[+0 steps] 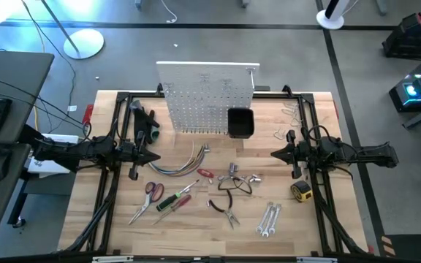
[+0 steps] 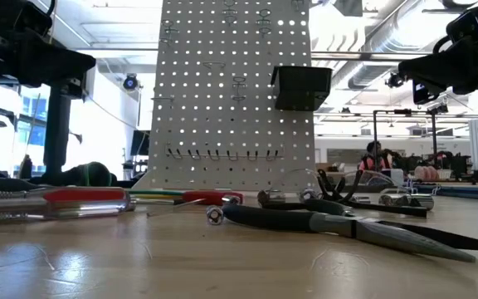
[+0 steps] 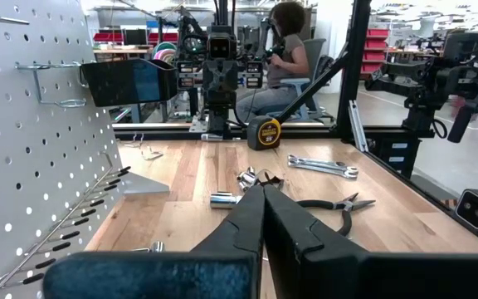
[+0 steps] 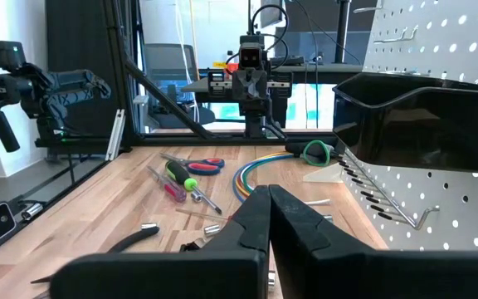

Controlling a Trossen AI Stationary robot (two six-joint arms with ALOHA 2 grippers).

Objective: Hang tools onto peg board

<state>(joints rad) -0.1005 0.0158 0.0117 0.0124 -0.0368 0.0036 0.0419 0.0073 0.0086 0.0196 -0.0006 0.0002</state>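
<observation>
Step in hand: start, nothing picked. White perforated peg board [image 1: 207,102] with small black bin [image 1: 240,122] stands upright at table's far edge. Tools lie loose on wooden table [image 1: 320,219] in front: red-handled scissors [image 1: 150,196], green-handled screwdriver [image 1: 172,199], black-handled pliers [image 1: 229,213], 3 silver wrenches [image 1: 269,220], yellow tape measure [image 1: 301,191]. Left gripper [image 1: 157,155] and right gripper [image 1: 275,153] hover at mid-table, both empty, jaws pressed together. Next move likely calls for spreading jaws, descending on 1 tool. No readable writing.
</observation>
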